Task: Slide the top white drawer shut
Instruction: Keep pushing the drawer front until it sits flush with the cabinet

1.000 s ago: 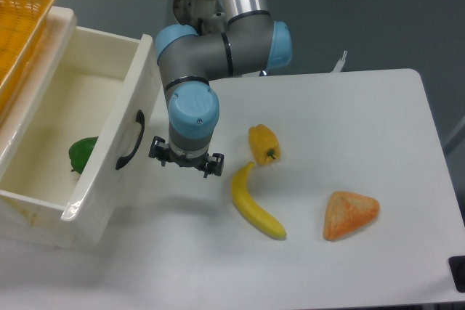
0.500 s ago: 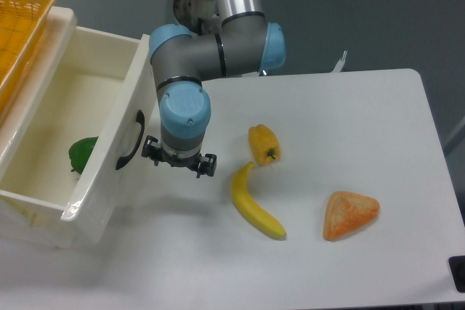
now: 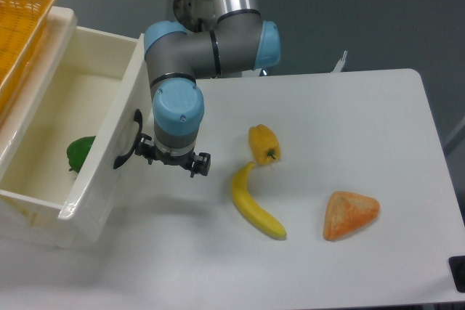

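The top white drawer stands pulled out at the left, its panelled front facing right with a curved black handle. A green object lies inside it. My gripper points down right beside the drawer front, one side touching or nearly touching the handle. The fingers show below the wrist, and they are open.
An orange woven basket sits on top of the cabinet at the far left. A yellow pepper, a banana and an orange triangular piece lie on the white table to the right of my gripper.
My gripper has moved left toward the drawer front. The drawer front has shifted slightly left, and the green object with it.
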